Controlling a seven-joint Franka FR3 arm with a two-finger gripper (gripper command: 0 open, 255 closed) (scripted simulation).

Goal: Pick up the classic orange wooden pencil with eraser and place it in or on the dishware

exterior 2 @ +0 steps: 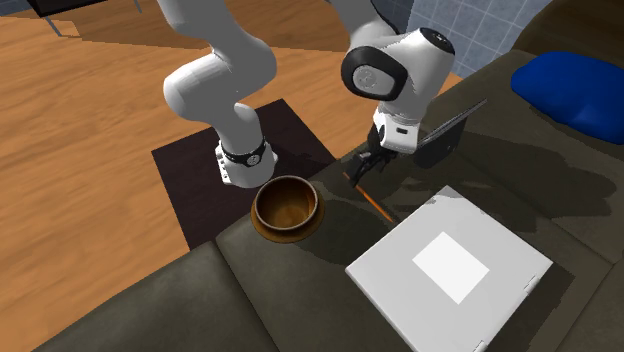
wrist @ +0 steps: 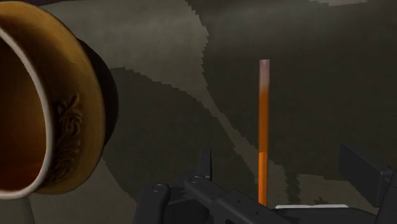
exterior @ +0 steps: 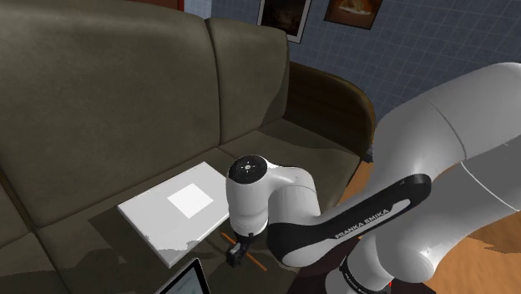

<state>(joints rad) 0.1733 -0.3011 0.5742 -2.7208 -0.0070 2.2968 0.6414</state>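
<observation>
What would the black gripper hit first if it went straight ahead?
Probably the orange pencil, which lies on the dark sofa seat between the gripper's open fingers; depth is unclear.

In the shoulder view you have a dark sofa [exterior: 125,100] at nine o'clock, blue tiled wall [exterior: 434,58] at one.

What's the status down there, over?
Tool open, over the pencil, not gripping. Pencil flat on sofa. Bowl close by, nothing between.
</observation>
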